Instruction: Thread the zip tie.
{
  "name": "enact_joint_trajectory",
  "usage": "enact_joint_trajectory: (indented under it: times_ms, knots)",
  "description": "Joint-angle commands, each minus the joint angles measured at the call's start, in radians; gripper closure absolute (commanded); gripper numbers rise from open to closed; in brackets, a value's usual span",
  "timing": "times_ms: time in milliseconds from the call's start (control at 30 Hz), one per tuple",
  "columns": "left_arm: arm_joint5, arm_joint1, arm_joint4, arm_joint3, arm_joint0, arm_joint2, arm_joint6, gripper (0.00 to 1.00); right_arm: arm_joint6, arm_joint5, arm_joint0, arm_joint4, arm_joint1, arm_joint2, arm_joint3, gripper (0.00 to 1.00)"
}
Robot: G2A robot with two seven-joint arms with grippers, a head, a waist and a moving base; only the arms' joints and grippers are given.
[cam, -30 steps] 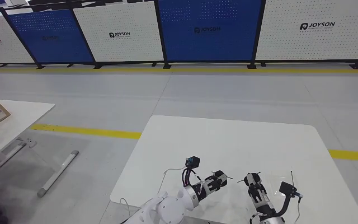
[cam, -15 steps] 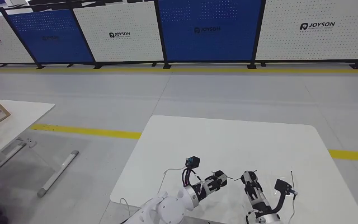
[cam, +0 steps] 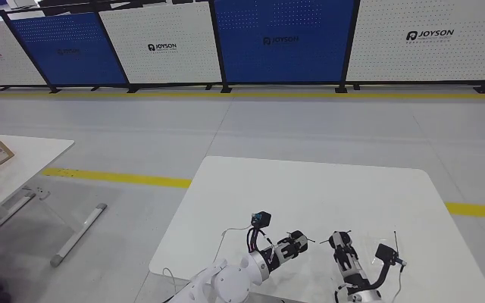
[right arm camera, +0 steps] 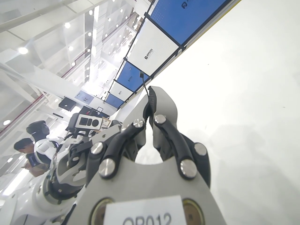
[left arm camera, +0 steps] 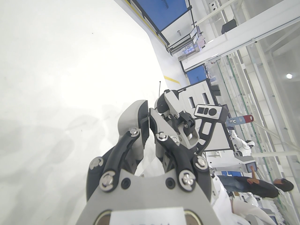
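The thin black plastic zip tie (right arm camera: 145, 84) was pinched between the pads of the right gripper (right arm camera: 150, 97), whose jaws were clenched on the strap. A short length stuck out beyond the fingertips and ended in the small square head. How much strap ran back behind the jaws I could not see.

It looked to me a featherweight thing, springy rather than limp. It also seemed smooth enough to slide or twist in the pads if squeezed on its narrow edge. I would judge the best hold to be on the flat faces of the strap, close behind the head, so the head would sit steady as a target while the tail was fed in.

The left gripper (left arm camera: 149, 114) stood just beside the right one, its jaws pressed together with a thin black strand sticking out on both sides. Whether this was the tail I could not tell. Beneath both pairs of jaws lay the plain white table (cam: 303, 189).
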Motion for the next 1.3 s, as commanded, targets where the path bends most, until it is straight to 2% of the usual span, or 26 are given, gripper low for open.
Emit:
enact_joint_trajectory:
  times_ms: [0,333,1267]
  knots:
    - [0.0,0.0,0.0,0.0,0.0,0.0,0.0,1.0,0.002,-0.003,0.001,-0.003,0.0,-0.003,0.002,1.0]
    - [0.0,0.0,0.0,0.0,0.0,0.0,0.0,1.0,0.005,-0.002,0.023,-0.006,-0.006,-0.023,0.025,1.0]
    - [0.0,0.0,0.0,0.0,0.0,0.0,0.0,1.0,0.005,0.01,0.035,-0.028,-0.013,-0.032,0.038,1.0]
